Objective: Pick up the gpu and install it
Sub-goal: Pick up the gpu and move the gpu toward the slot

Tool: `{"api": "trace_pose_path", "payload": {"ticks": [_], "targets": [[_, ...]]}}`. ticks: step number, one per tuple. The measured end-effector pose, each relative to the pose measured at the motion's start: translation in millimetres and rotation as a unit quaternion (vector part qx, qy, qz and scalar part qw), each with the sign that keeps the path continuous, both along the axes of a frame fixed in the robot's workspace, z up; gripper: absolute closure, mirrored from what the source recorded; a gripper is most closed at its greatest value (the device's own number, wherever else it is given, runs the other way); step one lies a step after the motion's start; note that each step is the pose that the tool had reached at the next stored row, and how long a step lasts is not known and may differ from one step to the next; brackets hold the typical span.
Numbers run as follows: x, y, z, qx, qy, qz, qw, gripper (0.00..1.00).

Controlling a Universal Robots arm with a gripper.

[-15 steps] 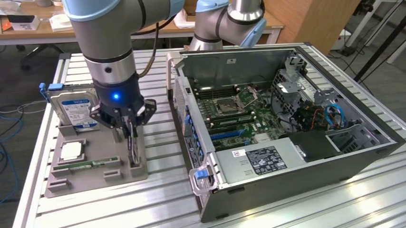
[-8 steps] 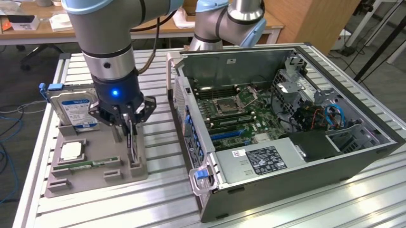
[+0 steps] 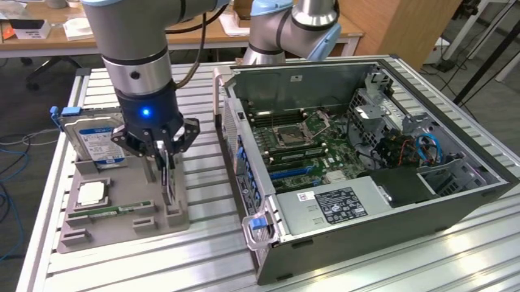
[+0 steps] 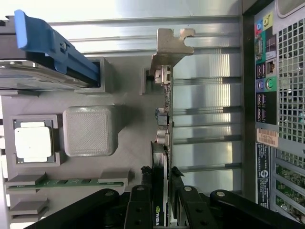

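Observation:
The gpu (image 3: pixel 167 182) stands on edge in a slot of the grey holder tray (image 3: pixel 122 234), at the exterior view's left. My gripper (image 3: pixel 165 152) comes straight down onto it and is shut on its top edge. In the wrist view the gpu (image 4: pixel 164 124) shows edge-on, its silver end bracket (image 4: pixel 169 45) at the far end. My gripper (image 4: pixel 160 188) has a black finger pressed against each face of the card. The open computer case (image 3: pixel 455 194) lies on its side at the exterior view's right, with its motherboard (image 3: pixel 301 146) exposed.
The tray also holds a hard drive (image 3: pixel 94 137) with a blue rail (image 4: pixel 57 45), a processor chip (image 3: pixel 91 193) and a green memory stick (image 3: pixel 109 211). The case's rear panel (image 4: pixel 281 95) stands close beside the tray. A second arm's base (image 3: pixel 284 30) rises behind the case.

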State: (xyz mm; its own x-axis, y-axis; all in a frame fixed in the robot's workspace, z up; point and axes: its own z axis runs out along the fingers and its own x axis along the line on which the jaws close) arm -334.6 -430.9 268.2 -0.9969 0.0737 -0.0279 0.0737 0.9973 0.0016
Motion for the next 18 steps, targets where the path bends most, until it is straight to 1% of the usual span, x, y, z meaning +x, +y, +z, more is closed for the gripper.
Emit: {"api": "trace_pose_path", "payload": {"ticks": [4,18], "targets": [[0.0,0.0,7.1,0.0,0.0,0.0,1.0,0.74],[0.0,0.0,8.2,-0.0001,0.0001,0.0,1.0,0.74]]}}
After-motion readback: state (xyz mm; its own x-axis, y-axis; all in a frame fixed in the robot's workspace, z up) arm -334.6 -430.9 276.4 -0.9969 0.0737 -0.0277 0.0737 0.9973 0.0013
